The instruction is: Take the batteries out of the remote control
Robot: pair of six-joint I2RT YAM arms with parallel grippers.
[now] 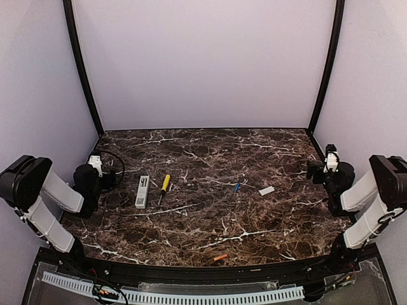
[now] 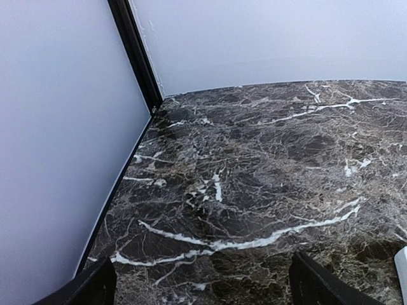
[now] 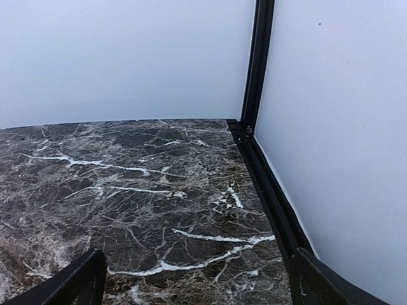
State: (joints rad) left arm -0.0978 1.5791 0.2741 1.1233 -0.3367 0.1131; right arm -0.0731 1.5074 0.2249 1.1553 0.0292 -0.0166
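brown marble checked, finds remote control (image 1: 142, 191) at left beside screwdriver (image 1: 164, 185), blue battery (image 1: 236, 187) and cover (image 1: 266, 190) further right, orange battery (image 1: 220, 257) by near edge, hence judges unloading done; notes left gripper (image 2: 202, 286) and right gripper (image 3: 197, 279) spread, empty, parked at the sides, presumably clearing the work.

Remote control (image 1: 142, 191) beside screwdriver (image 1: 165, 186); blue battery (image 1: 236, 187), orange battery (image 1: 220, 257) well apart.
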